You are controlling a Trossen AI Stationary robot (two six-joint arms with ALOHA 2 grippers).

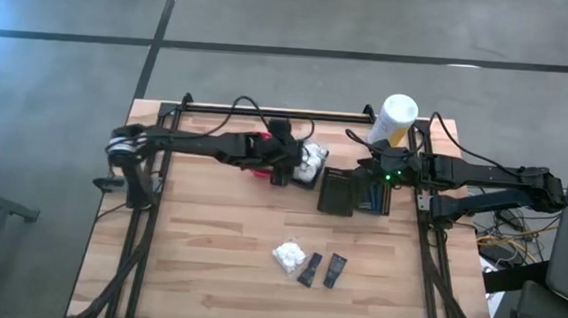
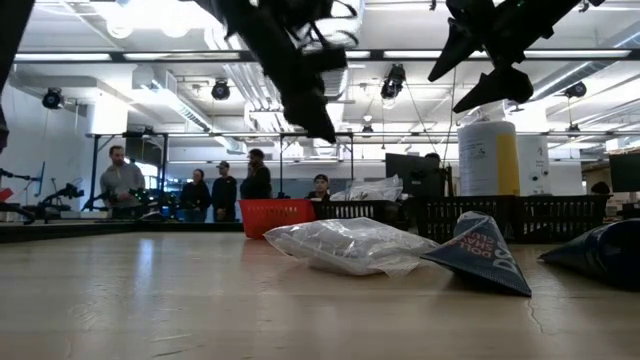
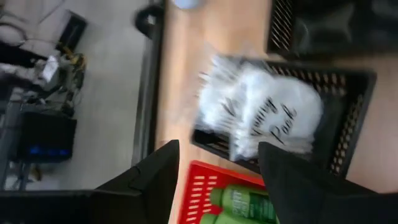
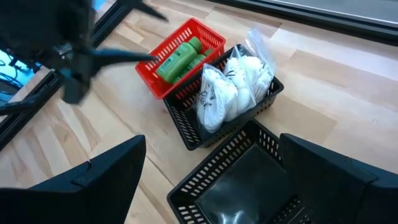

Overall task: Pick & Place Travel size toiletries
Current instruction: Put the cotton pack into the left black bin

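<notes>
White crinkly pouches lie heaped in a black slotted basket. Beside it, green bottles lie in a red basket. My left gripper hangs open above these two baskets with nothing between its fingers. My right gripper stands open over another black basket, near the tall canister. Toward the near edge, one white pouch and two dark flat packets lie on the table.
Two black baskets stand side by side at the table's middle right. The canister stands at the far right corner. Bare wood lies to the near left. People stand in the room beyond the far edge.
</notes>
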